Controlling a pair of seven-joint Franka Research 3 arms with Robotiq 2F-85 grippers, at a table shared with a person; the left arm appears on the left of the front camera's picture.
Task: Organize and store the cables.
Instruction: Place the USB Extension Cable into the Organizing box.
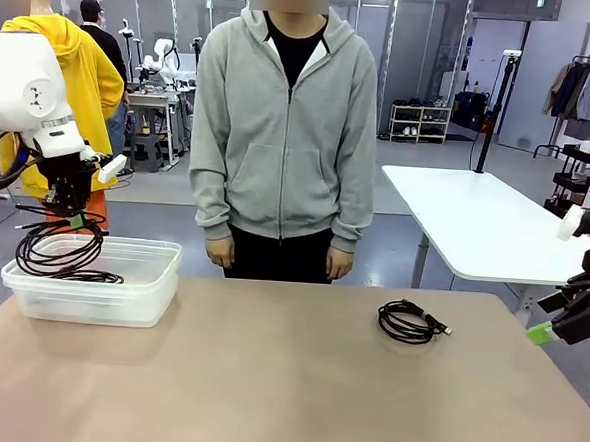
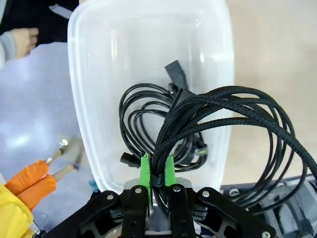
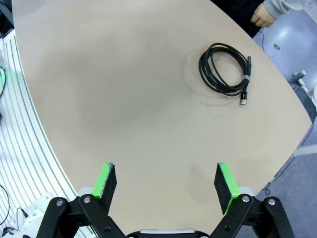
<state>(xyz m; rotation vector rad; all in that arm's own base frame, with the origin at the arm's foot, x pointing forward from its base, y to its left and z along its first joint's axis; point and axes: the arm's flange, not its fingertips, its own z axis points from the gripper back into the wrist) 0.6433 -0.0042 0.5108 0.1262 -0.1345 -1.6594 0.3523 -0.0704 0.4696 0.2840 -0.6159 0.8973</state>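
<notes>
Left claw (image 2: pixel 157 164) is clamped tight on a braided cable (image 2: pixel 233 109), with the coil dangling right above the bin (image 1: pixel 157 273). Another cable (image 2: pixel 141 116) already lies inside the bin, plugs and all. The third cable (image 1: pixel 409 321) sits coiled on the table (image 1: pixel 265 380), well off to the bin's right. Right claw (image 3: pixel 165 169) hangs even farther right of the bin, spread wide, holding nothing.

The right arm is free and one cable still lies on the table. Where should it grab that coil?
Probably from straight above, since the coiled cable lies flat on the table. The open right gripper could straddle the bundled strands at the rim, away from the loose connector end.
</notes>
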